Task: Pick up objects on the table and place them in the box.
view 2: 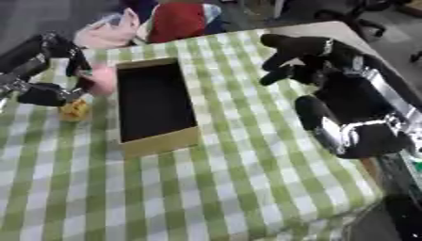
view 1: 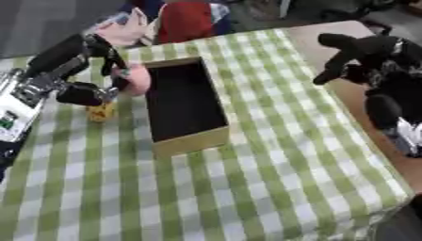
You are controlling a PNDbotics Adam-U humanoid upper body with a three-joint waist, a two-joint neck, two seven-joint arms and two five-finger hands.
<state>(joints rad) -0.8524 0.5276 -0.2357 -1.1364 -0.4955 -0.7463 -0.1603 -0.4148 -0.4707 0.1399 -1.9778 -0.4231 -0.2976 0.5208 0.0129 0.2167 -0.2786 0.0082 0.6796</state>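
Just left of the box [view 1: 185, 101], a pink object [view 1: 136, 79] is grasped by the left hand [view 1: 105, 70]; it could be caught on the box's wall. The right hand [view 2: 301, 59] hangs open, holding nothing.

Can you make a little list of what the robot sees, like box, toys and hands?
box: open, looks empty, on the green checked tablecloth
pink object: at the box's left wall, held above the cloth
left hand: fingers curled round the pink object
yellow object: on the cloth, left of the box
right hand: raised right of the box, holding nothing
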